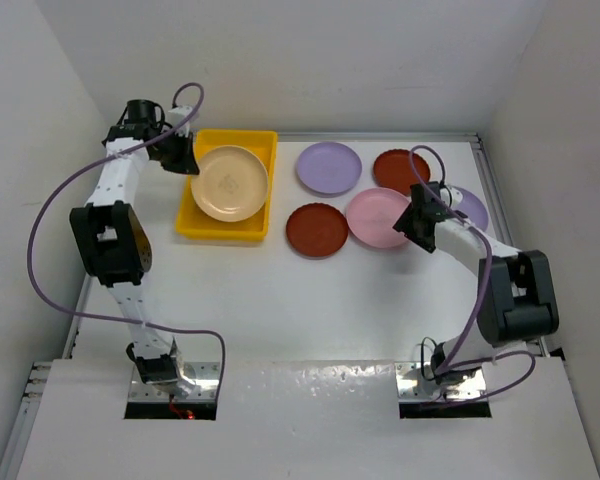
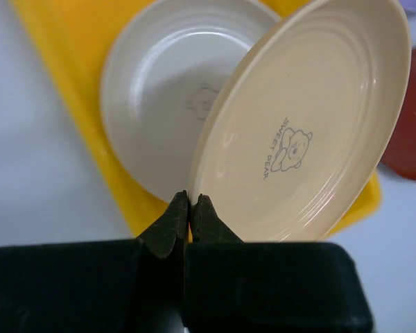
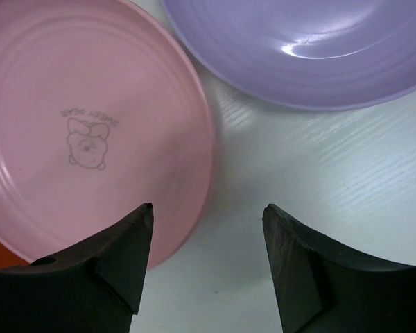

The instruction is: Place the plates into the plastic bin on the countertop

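Note:
The yellow plastic bin [image 1: 220, 232] sits at the back left of the white countertop [image 1: 310, 300]. A cream plate [image 2: 159, 97] lies flat in the bin [image 2: 62, 83]. My left gripper [image 2: 188, 198] is shut on the rim of a tan-yellow plate [image 2: 305, 125], holding it tilted above the cream one. From above, this plate [image 1: 229, 183] covers the bin's middle, with the left gripper [image 1: 185, 160] at its left edge. My right gripper [image 3: 208, 208] is open just off the pink plate [image 3: 76, 132], its left finger over the rim, with a lilac plate [image 3: 312, 48] beyond.
To the right of the bin lie a lilac plate [image 1: 329, 167], two dark red-brown plates [image 1: 401, 170] [image 1: 317, 229], the pink plate [image 1: 377, 217] and another lilac plate [image 1: 470, 210] half hidden by the right arm. White walls close in the back and sides.

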Controlling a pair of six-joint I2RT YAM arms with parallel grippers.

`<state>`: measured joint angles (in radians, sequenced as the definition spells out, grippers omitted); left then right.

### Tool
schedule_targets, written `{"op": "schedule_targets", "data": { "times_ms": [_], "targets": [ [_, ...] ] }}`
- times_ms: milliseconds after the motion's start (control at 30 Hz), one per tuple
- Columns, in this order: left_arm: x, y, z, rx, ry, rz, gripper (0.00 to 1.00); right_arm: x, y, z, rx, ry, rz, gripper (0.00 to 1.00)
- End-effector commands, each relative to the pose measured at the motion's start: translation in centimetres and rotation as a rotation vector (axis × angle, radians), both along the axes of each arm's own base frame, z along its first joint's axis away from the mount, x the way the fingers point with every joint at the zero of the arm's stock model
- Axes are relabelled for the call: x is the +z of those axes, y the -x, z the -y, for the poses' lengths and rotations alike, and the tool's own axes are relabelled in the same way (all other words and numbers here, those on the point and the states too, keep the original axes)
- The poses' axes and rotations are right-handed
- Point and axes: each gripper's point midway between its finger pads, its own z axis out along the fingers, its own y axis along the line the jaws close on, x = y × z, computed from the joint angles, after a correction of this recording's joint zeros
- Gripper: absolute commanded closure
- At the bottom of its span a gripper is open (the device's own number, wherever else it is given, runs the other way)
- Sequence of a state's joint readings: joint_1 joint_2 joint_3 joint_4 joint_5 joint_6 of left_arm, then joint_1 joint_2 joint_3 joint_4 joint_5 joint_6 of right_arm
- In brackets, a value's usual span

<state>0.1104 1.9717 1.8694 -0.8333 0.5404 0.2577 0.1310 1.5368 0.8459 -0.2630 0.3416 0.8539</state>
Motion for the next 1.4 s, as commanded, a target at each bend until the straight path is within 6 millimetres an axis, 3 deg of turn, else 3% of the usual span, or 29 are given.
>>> {"op": "schedule_targets", "data": {
  "times_ms": [0,100,167,400,533,667,767,833,900,933,1033,1100,1200,1233,1300,1333,1367],
  "targets": [
    [2.1,-5.1,-3.0,0.249,-0.009,0.098,1.00,1.1,-2.6,-0.4,-0.018,-0.029,0.056,0.36],
    [1.1,-6.7,-5.7,0.366,-0.034,0.095,1.00,-0.3,-2.6,-0.3,-0.052,-0.047,0.013,0.38],
    [-1.3,-7.2,-6.8,0.413,-0.043,0.052,1.00,-1.4,-2.4,-0.5,-0.049,-0.059,-0.007,0.38],
    [-5.5,-7.9,-7.3,0.419,-0.069,-0.011,1.00,-2.9,-2.0,-0.7,-0.046,-0.079,-0.045,0.42],
    [-7.6,-7.0,-7.0,0.393,-0.072,-0.056,0.86,-3.9,-1.9,-0.9,-0.045,-0.090,-0.067,0.45],
    [-7.4,-6.1,-6.3,0.359,-0.115,-0.057,0.71,-4.4,-2.0,-1.0,-0.050,-0.105,-0.067,0.48],
    [-7.2,-5.9,-6.4,0.348,-0.156,-0.045,0.68,-5.0,-2.0,-1.3,-0.047,-0.110,-0.076,0.54],
    [-6.0,-5.9,-6.4,0.350,-0.155,-0.022,0.65,-5.4,-1.9,-1.1,-0.053,-0.110,-0.083,0.58],
    [-4.9,-6.1,-6.6,0.358,-0.161,0.002,0.58,-5.6,-1.9,-1.1,-0.056,-0.111,-0.086,0.71],
    [-4.2,-5.9,-6.5,0.359,-0.161,0.007,0.56,-5.6,-1.8,-0.9,-0.063,-0.113,-0.088,0.83],
    [-1.1,-6.6,-6.8,0.373,-0.166,0.079,0.48,-4.7,-1.8,-0.6,-0.069,-0.097,-0.083,1.00],
    [1.5,-6.5,-6.9,0.370,-0.171,0.133,0.42,-2.9,-1.7,0.2,-0.083,-0.042,-0.047,1.00],
    [4.7,-6.0,-5.4,0.308,-0.147,0.203,0.38,1.7,-2.5,1.4,-0.078,0.065,0.075,1.00],
    [5.5,-5.8,-4.0,0.268,-0.140,0.222,0.36,4.5,-3.4,1.7,-0.068,0.104,0.166,1.00],
    [6.1,-4.9,-1.7,0.189,-0.106,0.228,0.32,9.0,-3.9,1.3,0.009,0.190,0.281,1.00],
    [6.8,-4.0,0.8,0.104,-0.086,0.247,0.30,12.0,-5.1,-0.3,0.077,0.208,0.388,1.00],
    [7.5,-3.8,1.8,0.076,-0.091,0.267,0.28,12.8,-5.7,-0.4,0.073,0.203,0.422,1.00]
  ]
}}
